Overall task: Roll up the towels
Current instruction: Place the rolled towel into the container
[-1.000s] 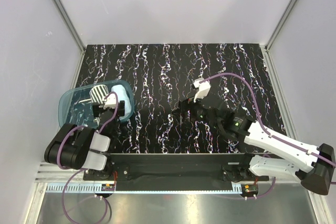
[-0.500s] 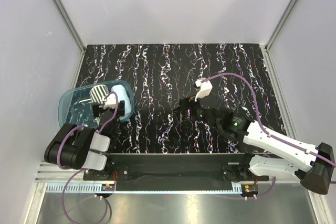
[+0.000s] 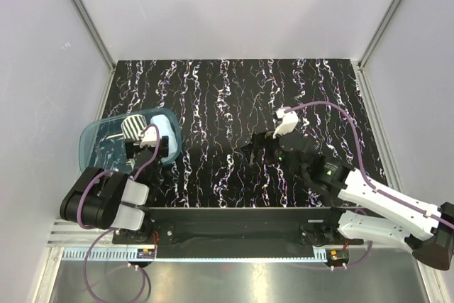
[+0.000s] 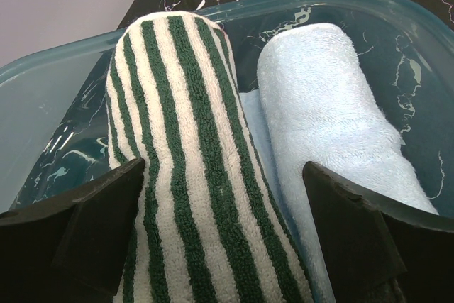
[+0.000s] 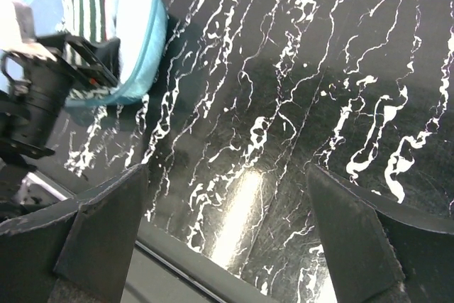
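The 2 rolls, striped towel (image 4: 191,161) and blue towel (image 4: 326,125), lie side by side in the tub (image 4: 64,97), so the job looks done, with left gripper (image 4: 227,200) and right gripper (image 5: 227,211) both gaping wide, holding nothing.

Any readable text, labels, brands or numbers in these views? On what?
None readable.
No print or tag shows on the striped towel, light blue towel or blue tub.
The marbled tabletop carries pattern only.
Small component under the left arm's base: too small to read.
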Robot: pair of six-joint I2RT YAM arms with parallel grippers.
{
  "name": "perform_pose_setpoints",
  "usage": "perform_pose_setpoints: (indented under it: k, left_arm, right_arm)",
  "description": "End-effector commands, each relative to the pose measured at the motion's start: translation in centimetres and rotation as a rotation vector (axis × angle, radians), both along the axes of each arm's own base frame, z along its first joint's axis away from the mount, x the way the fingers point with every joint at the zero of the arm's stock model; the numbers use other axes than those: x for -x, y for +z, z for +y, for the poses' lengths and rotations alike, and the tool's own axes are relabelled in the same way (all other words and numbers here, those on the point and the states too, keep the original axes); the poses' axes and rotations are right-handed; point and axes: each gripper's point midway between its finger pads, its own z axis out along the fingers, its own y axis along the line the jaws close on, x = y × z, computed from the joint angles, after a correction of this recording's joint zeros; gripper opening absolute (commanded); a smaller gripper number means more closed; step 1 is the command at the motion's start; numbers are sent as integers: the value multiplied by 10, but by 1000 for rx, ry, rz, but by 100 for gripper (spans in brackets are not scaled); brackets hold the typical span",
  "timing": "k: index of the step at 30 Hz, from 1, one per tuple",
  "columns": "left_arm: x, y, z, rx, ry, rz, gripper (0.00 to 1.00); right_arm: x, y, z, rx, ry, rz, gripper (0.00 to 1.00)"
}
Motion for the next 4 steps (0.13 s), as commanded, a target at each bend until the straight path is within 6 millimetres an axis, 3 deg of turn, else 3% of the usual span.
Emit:
perform_pose_setpoints:
  k: [1, 4]
  left_arm:
    - [3, 70, -9, 90, -59, -337, 99]
    - [3, 70, -9, 89, -59, -338, 99]
  right_arm:
    - [-2, 9, -9, -45, -57, -11, 99]
    - [0, 13, -13, -57, -65, -16, 100]
